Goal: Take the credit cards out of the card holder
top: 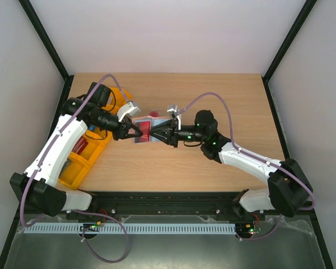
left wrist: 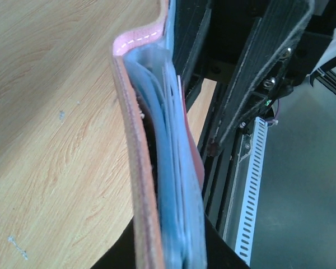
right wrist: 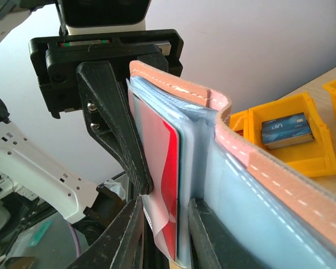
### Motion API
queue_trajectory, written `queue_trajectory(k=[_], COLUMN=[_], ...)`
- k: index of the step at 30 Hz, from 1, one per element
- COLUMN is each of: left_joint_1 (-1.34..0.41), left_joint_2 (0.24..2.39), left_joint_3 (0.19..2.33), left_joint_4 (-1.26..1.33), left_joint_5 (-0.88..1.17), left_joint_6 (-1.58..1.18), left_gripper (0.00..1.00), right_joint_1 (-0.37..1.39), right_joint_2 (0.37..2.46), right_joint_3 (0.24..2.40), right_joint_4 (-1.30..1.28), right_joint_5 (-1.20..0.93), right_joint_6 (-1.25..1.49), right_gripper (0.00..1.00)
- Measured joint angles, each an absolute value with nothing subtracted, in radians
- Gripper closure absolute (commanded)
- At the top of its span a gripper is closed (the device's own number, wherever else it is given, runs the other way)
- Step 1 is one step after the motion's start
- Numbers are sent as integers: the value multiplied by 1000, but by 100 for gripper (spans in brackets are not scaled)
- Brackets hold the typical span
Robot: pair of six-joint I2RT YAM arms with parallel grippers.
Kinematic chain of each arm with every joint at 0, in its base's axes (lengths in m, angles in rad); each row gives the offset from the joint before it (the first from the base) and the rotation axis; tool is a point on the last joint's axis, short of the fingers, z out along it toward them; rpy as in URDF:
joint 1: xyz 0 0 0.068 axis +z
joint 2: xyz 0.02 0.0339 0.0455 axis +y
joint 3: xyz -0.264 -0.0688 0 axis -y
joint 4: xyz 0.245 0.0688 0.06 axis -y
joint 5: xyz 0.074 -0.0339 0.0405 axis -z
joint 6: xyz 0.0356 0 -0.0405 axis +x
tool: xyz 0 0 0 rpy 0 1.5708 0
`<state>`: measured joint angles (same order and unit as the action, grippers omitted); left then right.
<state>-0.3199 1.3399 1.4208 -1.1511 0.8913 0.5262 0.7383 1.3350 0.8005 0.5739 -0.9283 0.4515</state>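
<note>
Card holder pinched by the left arm, between both arms, left of centre in the top view.
Over the counter [top: 213,168], the left pincer [top: 134,130] clamps the card holder [top: 145,124]. The right pincer [top: 158,133] is part open around the credit cards [right wrist: 167,168], low centre of its wrist view. Best pulled straight along the pocket, with the left grip firm.
</note>
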Motion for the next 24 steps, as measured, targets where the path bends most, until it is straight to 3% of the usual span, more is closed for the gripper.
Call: queue_trajectory(k=[15, 24], left_joint_1=[-327, -366], left_joint_2=[1333, 1337], left_joint_3=[1389, 1384], left_joint_4=[-1086, -1057], left_joint_5=[919, 955], left_joint_6=[429, 472], left_gripper=[96, 98], right_joint_1=[736, 782], right_joint_2=[1289, 1203], right_joint_3=[776, 776], right_joint_4=[591, 707], right_joint_5=[-952, -854], right_joint_6=[450, 514], right_gripper=[67, 68])
